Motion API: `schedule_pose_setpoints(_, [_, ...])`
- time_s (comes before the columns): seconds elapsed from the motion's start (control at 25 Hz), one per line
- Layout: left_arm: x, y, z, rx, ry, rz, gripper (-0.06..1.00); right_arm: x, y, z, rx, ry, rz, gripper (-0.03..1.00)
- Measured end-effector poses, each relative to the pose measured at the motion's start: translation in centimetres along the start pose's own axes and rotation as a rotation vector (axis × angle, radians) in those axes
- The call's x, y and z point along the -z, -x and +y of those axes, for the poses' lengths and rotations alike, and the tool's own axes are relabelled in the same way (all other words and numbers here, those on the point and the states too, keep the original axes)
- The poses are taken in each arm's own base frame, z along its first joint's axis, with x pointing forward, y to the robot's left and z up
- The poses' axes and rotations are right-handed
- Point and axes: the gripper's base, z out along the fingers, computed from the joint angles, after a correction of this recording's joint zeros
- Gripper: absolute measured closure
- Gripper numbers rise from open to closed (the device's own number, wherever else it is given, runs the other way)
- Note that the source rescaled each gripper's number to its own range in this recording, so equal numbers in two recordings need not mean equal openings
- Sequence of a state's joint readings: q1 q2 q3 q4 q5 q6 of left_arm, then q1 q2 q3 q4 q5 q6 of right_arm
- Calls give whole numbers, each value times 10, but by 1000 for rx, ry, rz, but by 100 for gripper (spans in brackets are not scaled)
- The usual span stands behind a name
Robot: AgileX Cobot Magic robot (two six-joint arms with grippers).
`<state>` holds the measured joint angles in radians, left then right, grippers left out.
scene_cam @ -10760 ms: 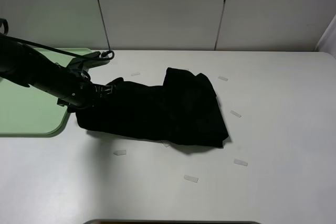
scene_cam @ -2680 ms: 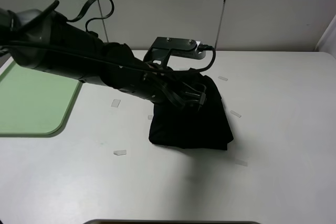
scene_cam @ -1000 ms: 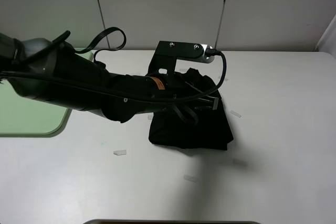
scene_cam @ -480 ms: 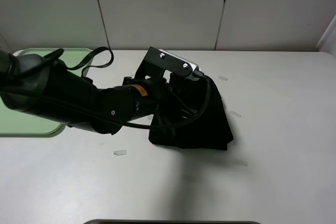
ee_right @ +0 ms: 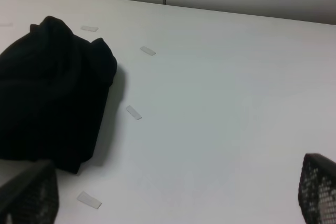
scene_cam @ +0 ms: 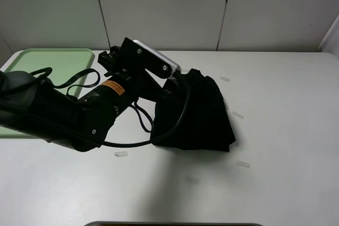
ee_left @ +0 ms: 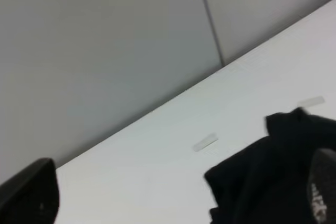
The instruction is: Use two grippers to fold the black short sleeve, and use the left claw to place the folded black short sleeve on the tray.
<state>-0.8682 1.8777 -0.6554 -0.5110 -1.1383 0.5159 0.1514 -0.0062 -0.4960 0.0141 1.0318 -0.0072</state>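
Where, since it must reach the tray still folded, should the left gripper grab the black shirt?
Probably the shirt's edge facing the tray, coming in low from the tray side. The shirt lies as a compact stack of layers with a fairly straight edge there, so pinching all the layers together should keep the fold during the carry.

No readable text anywhere.

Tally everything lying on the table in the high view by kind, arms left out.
black short sleeve: 1
tray: 1
tape strips: 5
Total: 7
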Motion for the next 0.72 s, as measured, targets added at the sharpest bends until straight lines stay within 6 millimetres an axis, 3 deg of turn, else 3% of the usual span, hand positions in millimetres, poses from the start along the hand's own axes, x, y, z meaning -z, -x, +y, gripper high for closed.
schedule_pose_setpoints(0.28, [-5,-21,11,70,26,144,-3,0,0,0,-1,0,0,-3])
schedule_pose_setpoints(0.48, [-15,-48,-9,85,-86,184,-3,0,0,0,-1,0,0,-3])
schedule_pose_setpoints(0.72, [-30,-58,-31,61,-218,158,-3,0,0,0,-1,0,0,-3])
